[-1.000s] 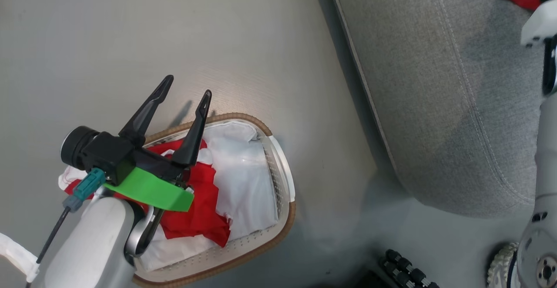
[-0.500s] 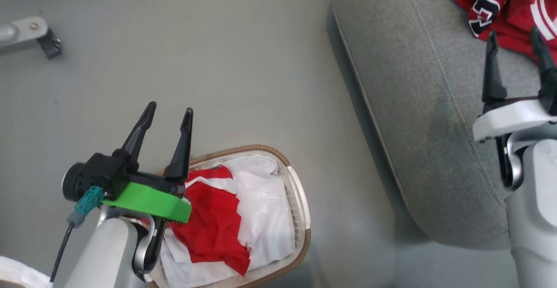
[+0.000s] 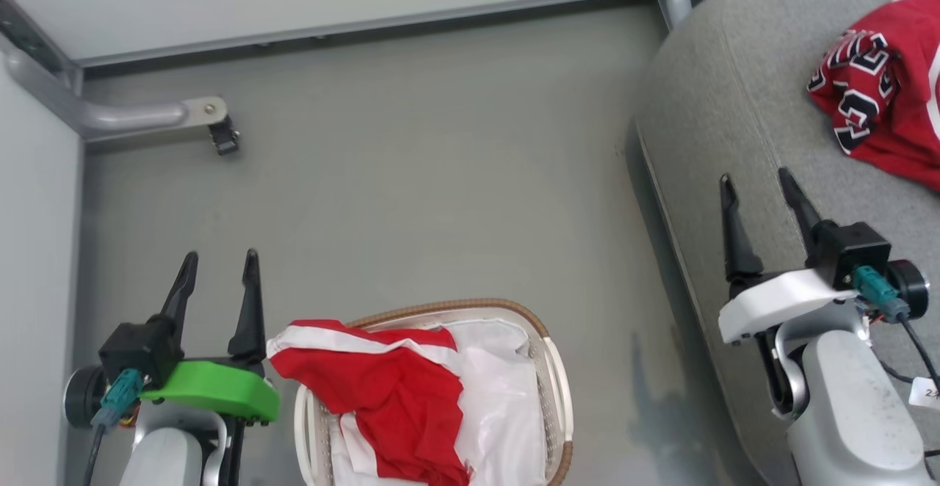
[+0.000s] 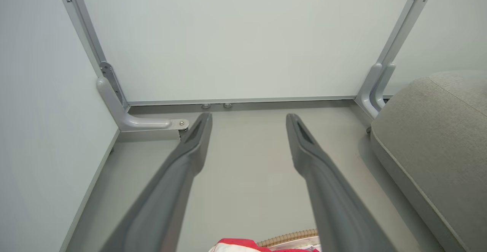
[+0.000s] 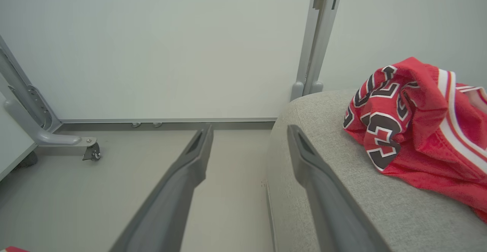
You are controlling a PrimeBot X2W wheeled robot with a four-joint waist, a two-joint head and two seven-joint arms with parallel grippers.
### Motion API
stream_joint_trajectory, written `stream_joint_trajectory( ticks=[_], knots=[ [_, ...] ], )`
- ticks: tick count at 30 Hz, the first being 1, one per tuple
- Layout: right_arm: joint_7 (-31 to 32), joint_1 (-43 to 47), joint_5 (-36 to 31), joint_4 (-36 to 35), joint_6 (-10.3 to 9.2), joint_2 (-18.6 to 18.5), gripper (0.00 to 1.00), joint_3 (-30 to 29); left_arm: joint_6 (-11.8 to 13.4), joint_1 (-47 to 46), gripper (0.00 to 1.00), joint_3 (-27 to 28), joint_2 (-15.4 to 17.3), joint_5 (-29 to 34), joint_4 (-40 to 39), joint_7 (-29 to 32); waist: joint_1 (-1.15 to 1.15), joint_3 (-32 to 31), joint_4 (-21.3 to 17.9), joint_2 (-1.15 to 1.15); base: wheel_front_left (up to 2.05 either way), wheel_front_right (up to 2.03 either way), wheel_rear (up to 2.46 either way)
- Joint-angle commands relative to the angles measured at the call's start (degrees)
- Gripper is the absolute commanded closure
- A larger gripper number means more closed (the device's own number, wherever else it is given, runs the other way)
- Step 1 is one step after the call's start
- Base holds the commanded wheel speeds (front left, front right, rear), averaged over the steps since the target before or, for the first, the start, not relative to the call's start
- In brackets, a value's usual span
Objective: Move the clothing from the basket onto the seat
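Across basket (image 3: 477, 302) rim: red stripe-trimmed garment (image 3: 382, 383), soft, light, limp; judged easiest pinched at its bunched upper fold. Left gripper (image 3: 222, 254), right gripper (image 3: 755, 175): both spread wide, empty.

Red jersey (image 3: 881, 104) with black-and-white lettering, grey seat (image 3: 734, 104), red white-striped garment (image 3: 389, 390), white brown-rimmed basket (image 3: 556, 387).
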Motion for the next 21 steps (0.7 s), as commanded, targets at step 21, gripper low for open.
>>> stream_joint_trajectory(
  ticks=[21],
  knots=[
    [-0.1,9.4,2.92,2.99,-0.08,0.93,0.0,4.3,-0.16,11.55,0.0,6.74,-3.51,1.93,1.86,-0.01,0.0,-12.32,4.28,0.0,0.0,0.0,0.0]
  ],
)
